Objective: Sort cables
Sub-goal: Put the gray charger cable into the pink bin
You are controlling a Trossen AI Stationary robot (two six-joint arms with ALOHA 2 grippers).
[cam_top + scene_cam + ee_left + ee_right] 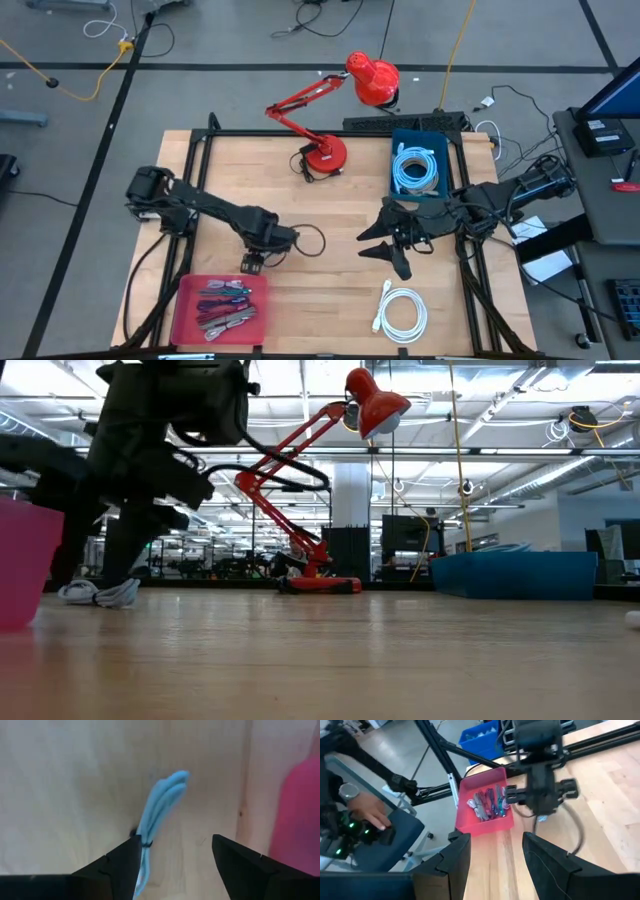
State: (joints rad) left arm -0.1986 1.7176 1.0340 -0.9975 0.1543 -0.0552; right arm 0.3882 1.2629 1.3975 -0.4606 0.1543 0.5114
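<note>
Near the table's front-left corner, beside the pink bin [182, 312], your left gripper [175, 852] hangs fingers apart over a short light-blue cable bundle [160, 815]. Its long axis runs left to right across the table, hugging one fingertip. It looks soft, glossy, tied with a dark band. Your right gripper [392, 240] waits, fingers apart, mid-right.

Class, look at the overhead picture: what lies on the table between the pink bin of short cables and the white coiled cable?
Nothing: in the high view, bare wood runs from the pink bin to the white coiled cable.
</note>
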